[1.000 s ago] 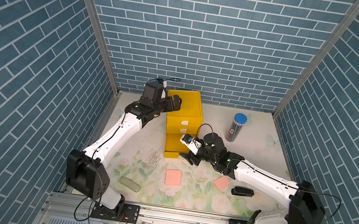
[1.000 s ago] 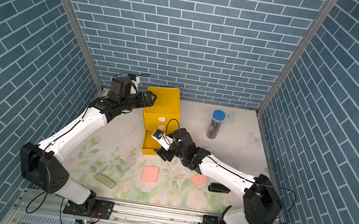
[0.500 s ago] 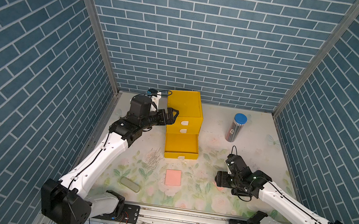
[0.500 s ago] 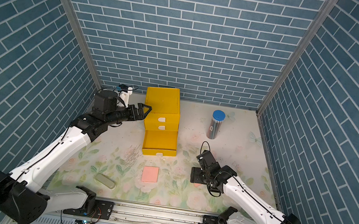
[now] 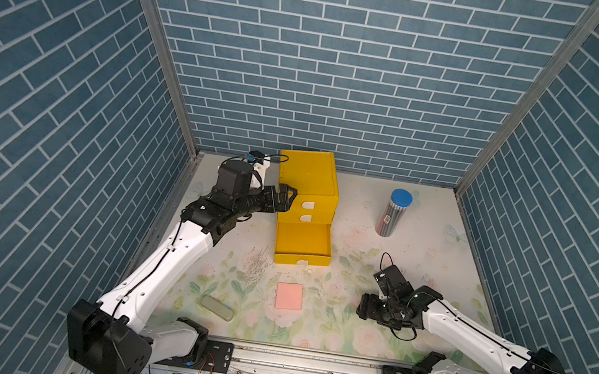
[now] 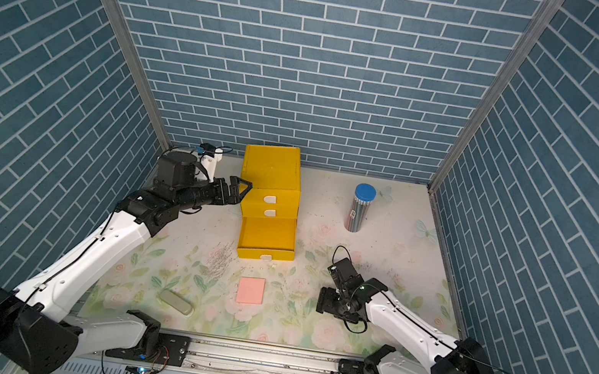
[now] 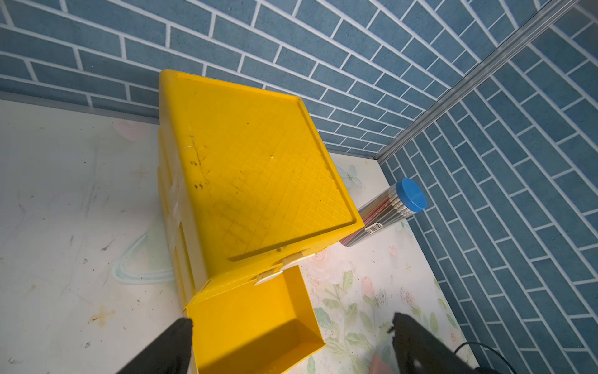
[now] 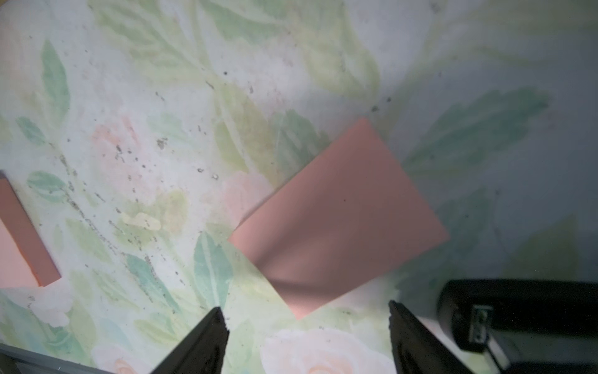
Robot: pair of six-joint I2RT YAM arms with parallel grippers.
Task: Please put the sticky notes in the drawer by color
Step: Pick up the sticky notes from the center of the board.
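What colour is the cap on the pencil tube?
Blue; the cap shows best in the left wrist view.

Robot lab test booth, brick-print panel walls point(image 5: 326, 79), floral tabletop point(image 5: 424, 230), robot arms point(image 5: 174, 258) on metal rail point(image 5: 303, 365)

Surface: table point(image 5: 425, 223), pale floral print; speckled with dark grit
Back, left of centre: yellow cabinet point(image 5: 308, 181) standing; bottom drawer point(image 5: 304, 241) pulled out
Back right: clear pencil tube point(image 5: 392, 214) upright; blue cap
Front centre: pink sticky note point(image 5: 289, 296) flat; apart from the drawer
Right wrist view: second pink sticky note point(image 8: 339, 220) flat; black object point(image 8: 517, 311) near it
Front left: grey-green case point(image 5: 217, 308) flat
Left of the drawer: scatter of fine grey bits point(image 5: 254, 265)
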